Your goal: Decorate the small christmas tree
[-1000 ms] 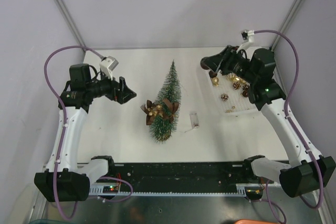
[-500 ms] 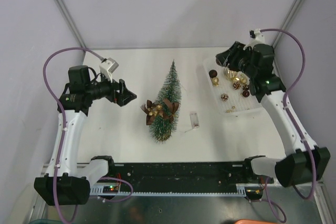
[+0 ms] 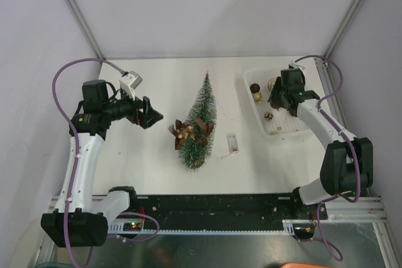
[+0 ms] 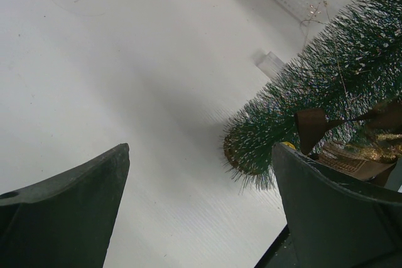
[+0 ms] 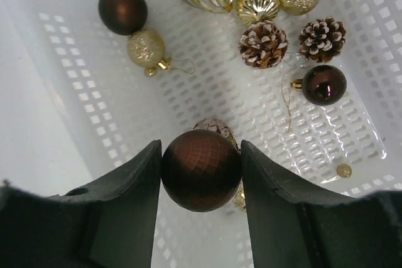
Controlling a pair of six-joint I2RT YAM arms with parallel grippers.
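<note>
Small christmas tree (image 3: pixel 200 120) lies mid-table, tip toward the far edge, base toward the arms. Ornament cluster (image 3: pixel 190 131) sits on its lower half, toward the left side. Small box (image 3: pixel 232 144) is on the table just right of the tree's base end, not touching. Basket (image 3: pixel 295 131) is at far right, well apart from the tree. Pine cones (image 5: pixel 262 44) and loose baubles (image 5: pixel 122 9) lie in it. Right gripper (image 5: pixel 201 147) is over the basket with one bauble (image 5: pixel 201 171) between its fingers, touching both. Left gripper (image 3: pixel 151 112) is left of the tree, apart from it.
</note>
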